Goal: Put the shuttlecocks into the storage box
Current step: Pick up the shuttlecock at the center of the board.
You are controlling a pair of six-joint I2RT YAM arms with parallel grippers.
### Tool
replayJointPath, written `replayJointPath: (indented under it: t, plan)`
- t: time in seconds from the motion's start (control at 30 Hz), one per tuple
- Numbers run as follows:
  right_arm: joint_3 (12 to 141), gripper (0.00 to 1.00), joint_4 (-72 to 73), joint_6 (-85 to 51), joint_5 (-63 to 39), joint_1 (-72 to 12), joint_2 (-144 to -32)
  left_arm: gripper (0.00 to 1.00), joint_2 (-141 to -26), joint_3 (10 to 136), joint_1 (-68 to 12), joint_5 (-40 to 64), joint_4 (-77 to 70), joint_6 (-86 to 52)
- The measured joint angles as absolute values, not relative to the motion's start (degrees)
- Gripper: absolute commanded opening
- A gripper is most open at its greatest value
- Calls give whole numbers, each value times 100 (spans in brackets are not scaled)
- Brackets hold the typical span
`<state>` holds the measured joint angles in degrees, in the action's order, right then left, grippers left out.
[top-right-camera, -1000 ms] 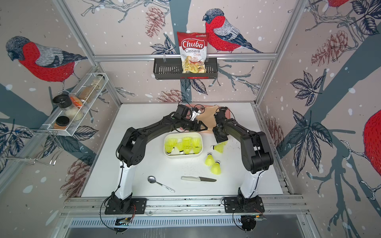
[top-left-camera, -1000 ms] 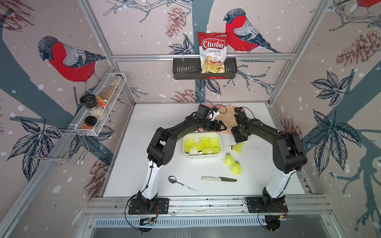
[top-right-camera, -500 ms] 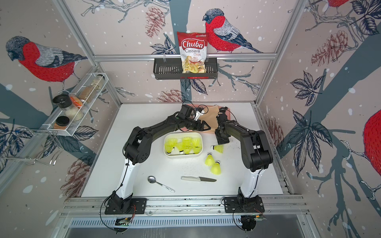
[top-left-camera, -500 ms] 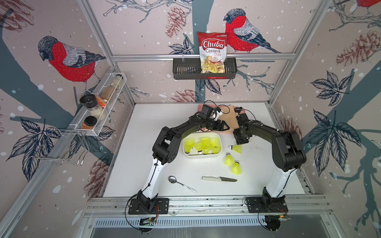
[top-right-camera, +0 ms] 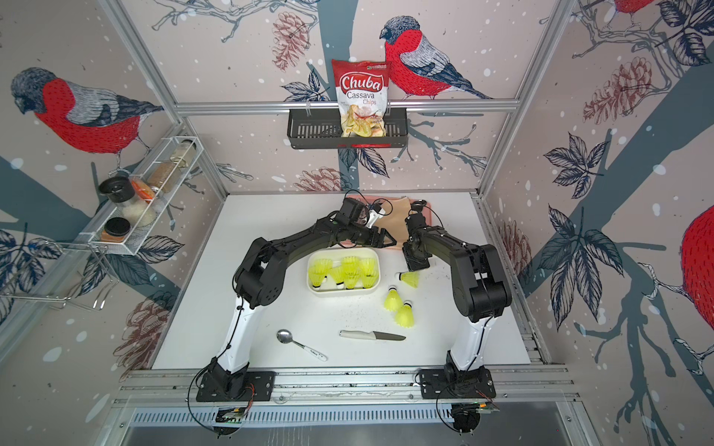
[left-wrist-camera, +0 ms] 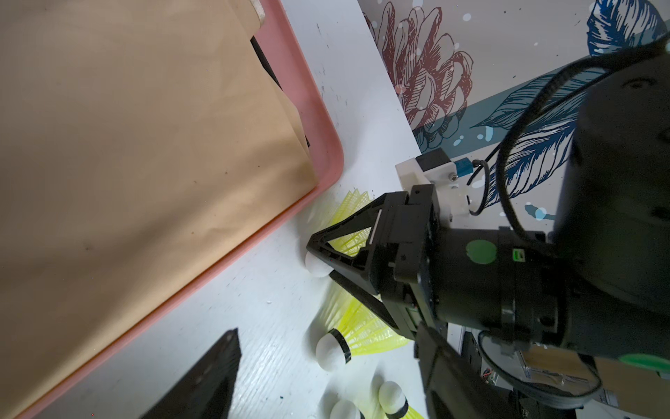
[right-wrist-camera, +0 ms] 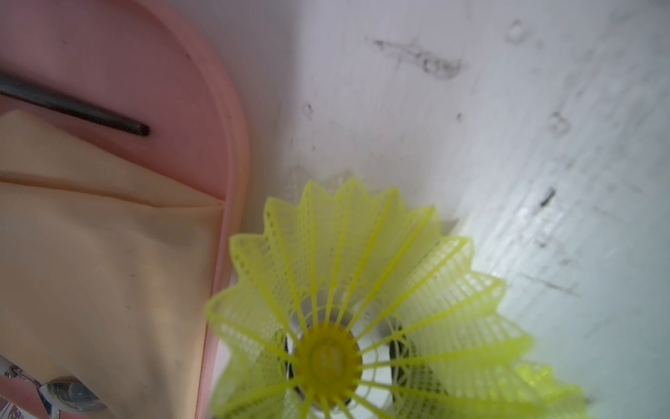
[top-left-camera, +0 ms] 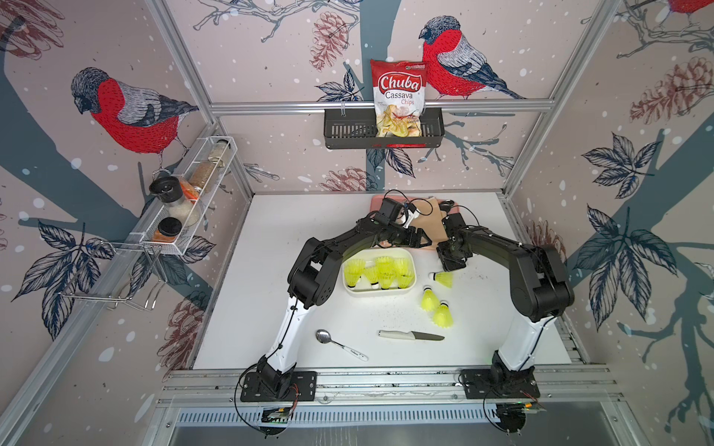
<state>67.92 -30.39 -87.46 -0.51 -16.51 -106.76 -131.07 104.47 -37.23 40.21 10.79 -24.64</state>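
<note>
The storage box [top-left-camera: 378,292] sits in the middle of the bench [top-left-camera: 278,239], between the two arms. It holds a cluster of shuttlecocks [top-left-camera: 380,272] packed together, their yellow skirts mostly up. Three loose shuttlecocks [top-left-camera: 429,300] lie on the bench just right of the box. One is level with the box's right wall, white tip pointing left. The other two lie close together a little nearer, by the box's near right corner.

The shuttlecock about to be gripped is hidden under the right arm in both top views and shows only in the wrist views. The right pincer [left-wrist-camera: 321,263] points down just beside the near right corner of the pink tray [left-wrist-camera: 322,152]. It is closing on this shuttlecock's white tip, one finger on each side, and the mesh skirt fans back toward the wrist. Whether the tip rests on the bench or is raised off it, I cannot tell.

The left pincer [top-right-camera: 389,240] is released, fingers spread with nothing between them. It hangs over the tray's near edge, just far of the box's far right corner. The tray lies at the far side of the bench and carries a tan sheet [left-wrist-camera: 145,145]. Toward the near edge, well apart from the box, lie a spoon [top-left-camera: 336,341] and a knife [top-left-camera: 409,336].
</note>
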Motion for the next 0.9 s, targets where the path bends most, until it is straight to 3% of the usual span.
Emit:
replayJointPath:
  t: [0.5,0.9]
  plan:
    - [6781,26,-2998,-8882,-104,-1686,-10678,79,-13104,10425,-3723,4001,1085,-2414]
    - [7164,25,-3212,-8519,331,-1824,-10248,81,-13076,10523,-3723,3997,1181,-2410]
